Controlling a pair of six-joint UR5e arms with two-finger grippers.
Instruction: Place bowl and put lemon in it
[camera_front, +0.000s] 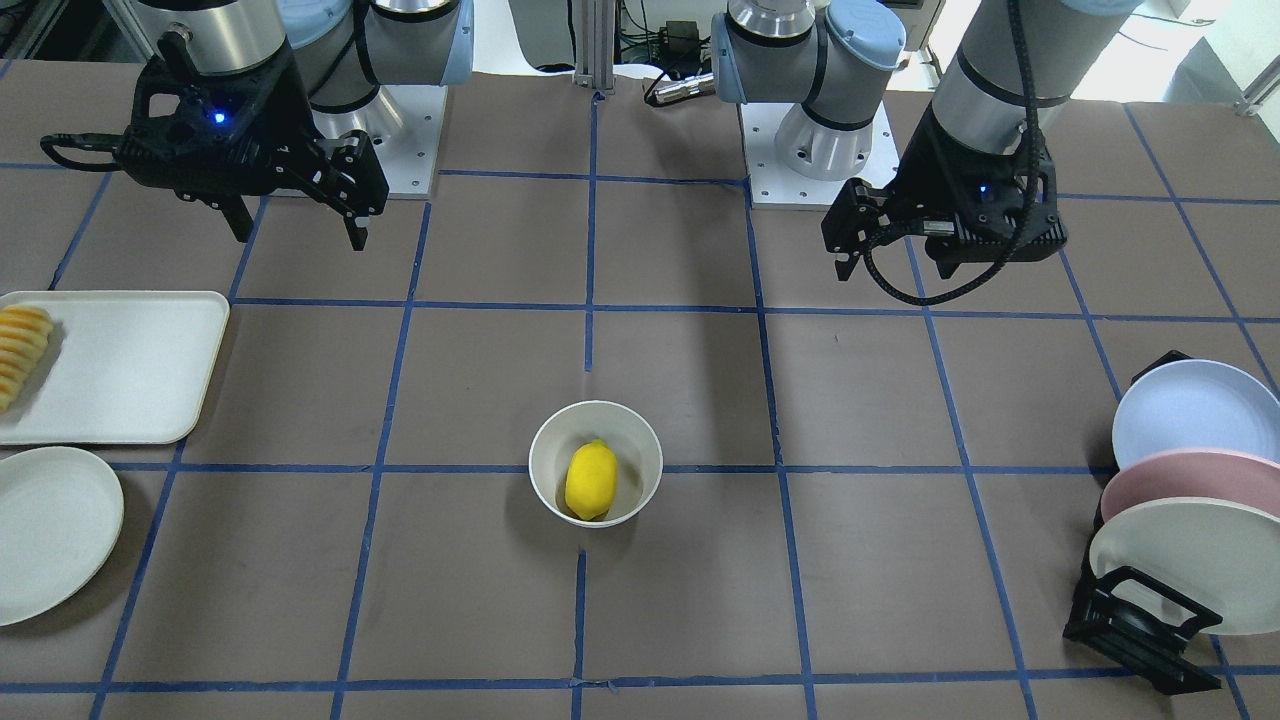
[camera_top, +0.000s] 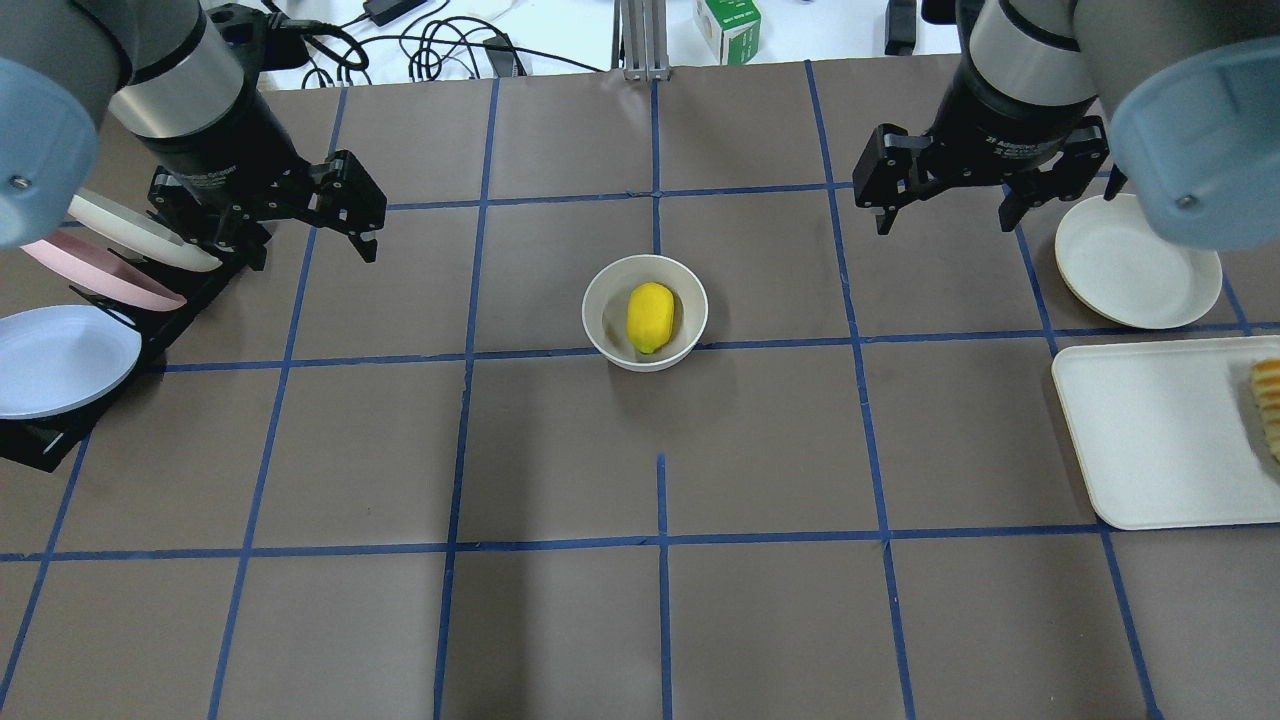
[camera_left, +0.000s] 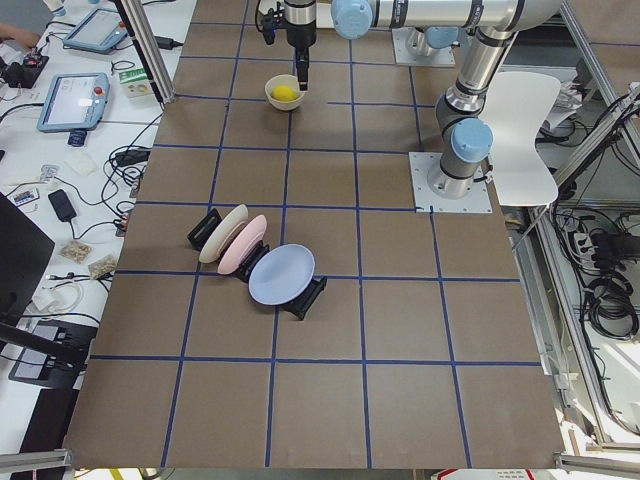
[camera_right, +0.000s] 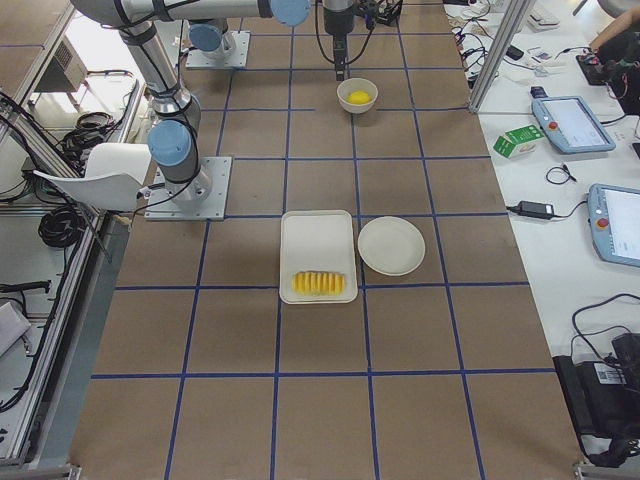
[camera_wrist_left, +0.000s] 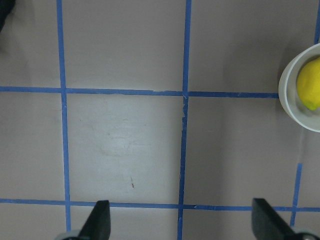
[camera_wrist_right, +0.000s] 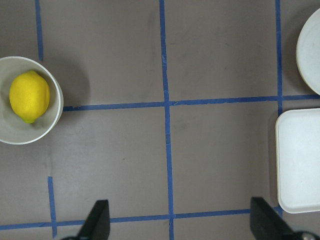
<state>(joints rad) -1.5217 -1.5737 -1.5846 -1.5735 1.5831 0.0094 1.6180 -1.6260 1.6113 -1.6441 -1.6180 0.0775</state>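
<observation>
Two arms on show, the left arm (camera_front: 985, 80) and the right arm (camera_front: 225, 35), silver-grey tubes with pale blue joint caps (camera_front: 868, 32). Each rises from a white square base plate (camera_front: 765, 172) dotted with small screws. Out beyond the base plate, the left gripper (camera_top: 312, 255) and right gripper (camera_top: 943, 227) are black and blocky. Each carries a glowing blue light (camera_front: 218, 118) and white lettering (camera_top: 1020, 143) on its collar. A ribbed black cable (camera_front: 905, 295) loops under the left one.
</observation>
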